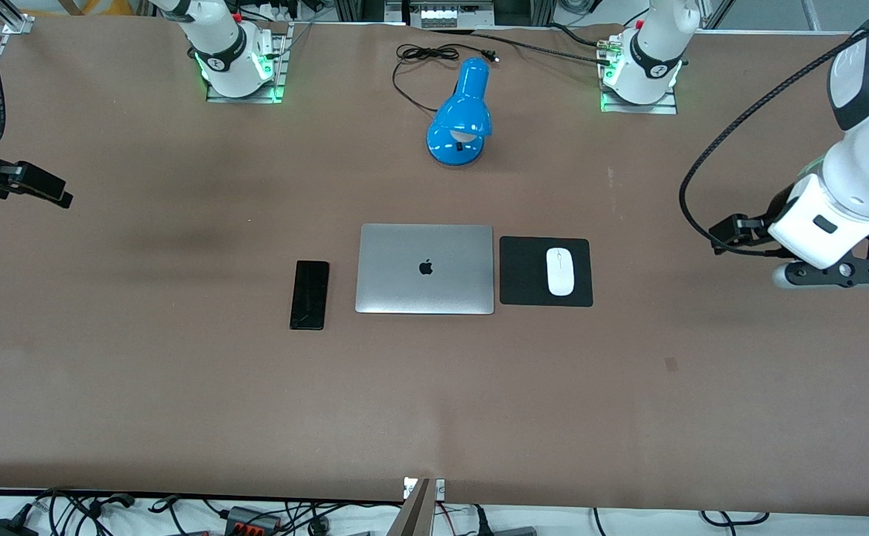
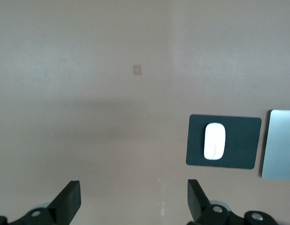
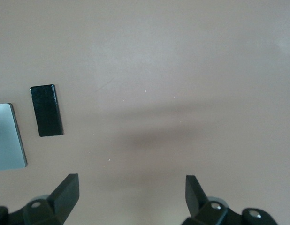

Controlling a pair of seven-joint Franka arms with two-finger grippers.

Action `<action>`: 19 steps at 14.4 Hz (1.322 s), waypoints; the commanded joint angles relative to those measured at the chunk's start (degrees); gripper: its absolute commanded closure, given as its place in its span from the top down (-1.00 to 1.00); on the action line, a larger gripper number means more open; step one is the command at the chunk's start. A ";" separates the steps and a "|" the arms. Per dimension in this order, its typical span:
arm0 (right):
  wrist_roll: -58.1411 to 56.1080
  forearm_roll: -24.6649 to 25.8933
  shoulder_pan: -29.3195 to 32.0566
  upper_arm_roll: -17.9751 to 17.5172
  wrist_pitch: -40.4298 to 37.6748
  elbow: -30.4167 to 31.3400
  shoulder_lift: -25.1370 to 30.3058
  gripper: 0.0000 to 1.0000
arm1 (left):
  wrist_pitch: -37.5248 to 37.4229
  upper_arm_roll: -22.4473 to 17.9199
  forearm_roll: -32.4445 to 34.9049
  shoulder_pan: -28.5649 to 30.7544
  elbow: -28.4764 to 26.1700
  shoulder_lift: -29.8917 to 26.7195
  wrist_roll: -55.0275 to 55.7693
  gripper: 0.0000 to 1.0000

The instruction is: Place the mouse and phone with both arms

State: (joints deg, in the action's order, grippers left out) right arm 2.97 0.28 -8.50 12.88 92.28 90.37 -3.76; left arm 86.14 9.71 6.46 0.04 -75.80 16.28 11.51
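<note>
White mouse (image 1: 558, 271) on a mouse pad (image 1: 525, 272), black phone (image 1: 309, 294) flat on the desk (image 1: 181, 372): both probably light, slippery (grip long edges). Left end effector (image 2: 133, 199) and right end effector (image 3: 132, 194) hover released.

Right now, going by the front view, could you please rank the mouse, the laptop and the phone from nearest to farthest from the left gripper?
The left gripper hangs open at the left arm's end of the table.
1. Mouse, on the black mouse pad, nearest that end.
2. Laptop, closed, in the middle, beside the pad.
3. Phone, beside the laptop toward the right arm's end.
</note>
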 commanded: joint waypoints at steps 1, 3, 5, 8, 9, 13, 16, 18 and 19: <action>-2.44 0.34 2.59 -0.83 0.97 -0.54 -0.54 1.00 | -2.47 0.48 -2.21 2.85 -0.13 -0.10 -0.87 1.00; -2.53 0.34 10.55 -9.84 0.36 -2.64 -1.34 1.00 | -2.55 0.48 -3.47 3.39 -0.13 -0.28 -1.14 1.00; -2.44 0.17 13.24 -13.14 0.36 -3.01 -1.69 1.00 | -2.91 0.48 -4.17 4.52 -0.92 -0.98 -2.44 1.00; -2.09 -2.89 13.24 -13.40 0.45 -3.09 -2.74 1.00 | 6.43 -4.06 -7.51 0.95 -17.45 -12.97 -3.77 1.00; -2.44 -3.17 13.07 -13.40 0.36 -3.09 -2.74 1.00 | 12.59 -6.26 -7.43 -1.85 -24.15 -18.07 -4.21 1.00; -2.71 -2.65 13.24 -13.49 0.18 -3.18 -2.74 1.00 | 13.18 -6.73 -6.20 -2.15 -25.79 -21.11 -8.16 1.00; -2.62 -2.56 13.33 -13.32 0.01 -3.18 -2.66 1.00 | 12.92 -6.64 -6.19 -1.88 -24.75 -20.50 -7.47 1.00; -2.71 -2.56 13.42 -13.23 0.01 -3.18 -2.66 1.00 | 11.34 -6.72 -6.72 -1.62 -23.78 -20.41 -7.56 1.00; -2.71 -2.56 13.50 -13.14 -0.17 -3.18 -2.57 1.00 | 10.55 -6.64 -6.72 -1.62 -22.91 -20.41 -7.55 1.00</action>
State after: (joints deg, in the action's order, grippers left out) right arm 1.44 -1.69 3.89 0.32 93.10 88.41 -6.15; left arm 97.92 3.20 0.09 -1.72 -99.98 -3.93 5.09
